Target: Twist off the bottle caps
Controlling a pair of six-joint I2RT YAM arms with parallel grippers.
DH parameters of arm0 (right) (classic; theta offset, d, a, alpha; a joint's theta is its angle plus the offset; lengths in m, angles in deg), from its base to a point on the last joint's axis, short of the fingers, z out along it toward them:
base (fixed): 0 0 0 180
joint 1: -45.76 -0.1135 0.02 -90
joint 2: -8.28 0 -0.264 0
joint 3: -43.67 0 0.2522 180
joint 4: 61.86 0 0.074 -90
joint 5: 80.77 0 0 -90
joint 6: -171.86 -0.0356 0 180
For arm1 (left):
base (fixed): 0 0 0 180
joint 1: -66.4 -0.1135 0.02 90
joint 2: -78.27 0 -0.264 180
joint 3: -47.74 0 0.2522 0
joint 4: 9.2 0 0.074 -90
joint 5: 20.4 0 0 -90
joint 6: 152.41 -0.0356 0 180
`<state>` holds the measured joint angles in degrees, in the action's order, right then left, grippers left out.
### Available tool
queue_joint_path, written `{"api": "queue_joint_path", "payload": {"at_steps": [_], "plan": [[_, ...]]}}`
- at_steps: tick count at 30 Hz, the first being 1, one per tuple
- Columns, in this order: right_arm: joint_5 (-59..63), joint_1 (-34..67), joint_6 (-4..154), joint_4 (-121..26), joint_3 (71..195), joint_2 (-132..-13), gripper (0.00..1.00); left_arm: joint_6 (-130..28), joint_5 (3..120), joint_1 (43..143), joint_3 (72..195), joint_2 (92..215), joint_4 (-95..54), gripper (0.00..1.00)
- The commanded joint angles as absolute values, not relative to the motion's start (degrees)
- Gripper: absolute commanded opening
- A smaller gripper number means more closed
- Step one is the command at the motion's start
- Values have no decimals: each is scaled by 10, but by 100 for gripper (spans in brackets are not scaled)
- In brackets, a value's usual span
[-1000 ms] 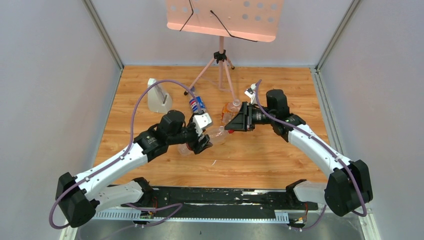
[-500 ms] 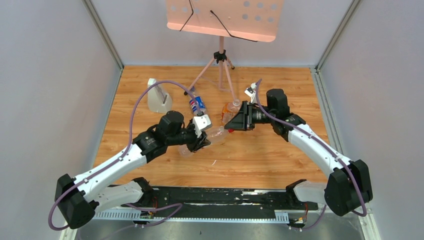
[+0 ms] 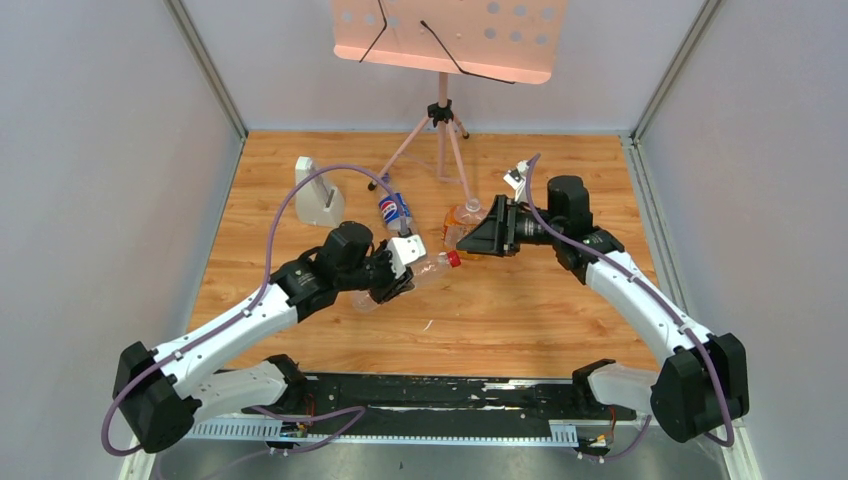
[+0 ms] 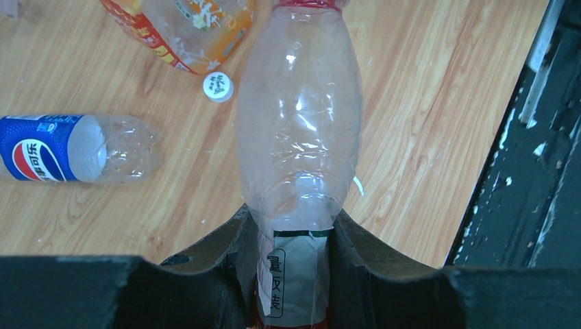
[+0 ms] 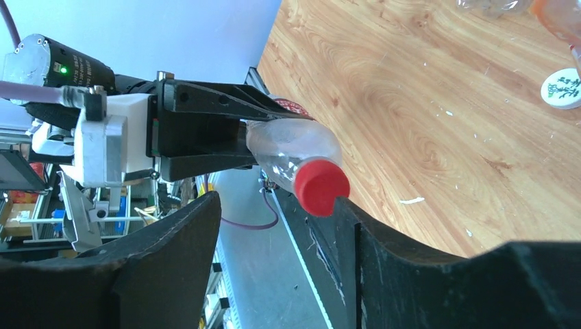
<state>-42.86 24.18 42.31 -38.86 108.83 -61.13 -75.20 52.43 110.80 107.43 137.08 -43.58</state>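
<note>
Left claw [image 4: 291, 216] clamped on bottle [image 4: 299, 123]; right claw [image 5: 274, 203] apart, near red cap [image 5: 320, 186]

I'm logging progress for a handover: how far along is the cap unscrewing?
Done: one white cap lies loose on the table beside the orange-labelled bottle. In hand: the left end effector clamps the red-capped bottle, its red cap on, while the right end effector stands open at that cap, not gripping it. Left: that red cap, and probably the Pepsi bottle, whose cap end I cannot make out.
</note>
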Motion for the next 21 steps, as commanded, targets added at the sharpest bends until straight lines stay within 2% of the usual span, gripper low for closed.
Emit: {"api": "queue_joint_path", "payload": {"at_steps": [1, 12, 21], "plan": [[-445, 245, 435, -387, 1084, -605, 61, -817, 532, 1124, 1112, 1389, -465, 0], [-442, 236, 435, -383, 1060, -627, 56, -836, 538, 1134, 1112, 1386, -438, 0], [-456, 233, 433, -391, 1060, -634, 40, -841, 536, 1134, 1105, 1375, -429, 0]]}}
